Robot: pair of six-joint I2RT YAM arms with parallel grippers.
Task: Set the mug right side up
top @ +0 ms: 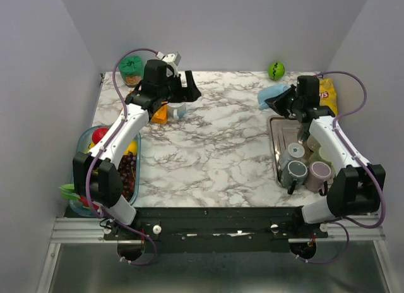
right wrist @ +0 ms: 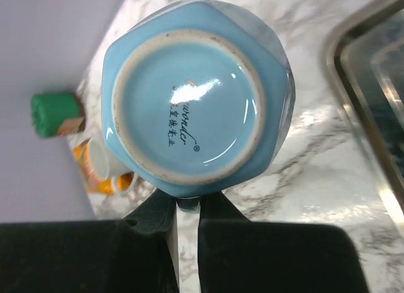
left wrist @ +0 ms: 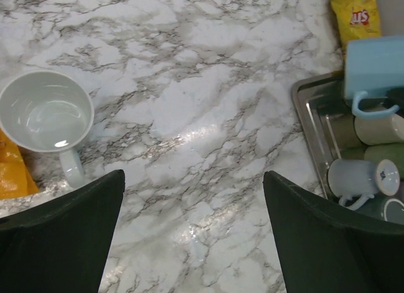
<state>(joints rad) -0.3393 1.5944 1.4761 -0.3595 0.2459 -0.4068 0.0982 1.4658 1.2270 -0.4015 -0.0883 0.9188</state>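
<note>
A light blue mug [right wrist: 196, 94] fills the right wrist view, its printed base facing the camera. My right gripper [right wrist: 188, 204] is shut on its handle and holds it above the marble near the tray's far left corner; it shows in the top view [top: 273, 93] and in the left wrist view [left wrist: 372, 65]. A white mug [left wrist: 47, 113] stands upright, mouth up, at the far left of the table, also in the top view [top: 179, 108]. My left gripper [left wrist: 189, 236] is open and empty over bare marble, to the right of the white mug.
A metal tray [top: 275, 148] at the right holds several mugs. A yellow chip bag [top: 328, 94] lies behind it, a green ball [top: 276, 70] at the back. A bin of fruit [top: 82, 154] stands at the left, an orange packet [left wrist: 12, 176] and green-lidded jar [top: 131, 67] beside the white mug.
</note>
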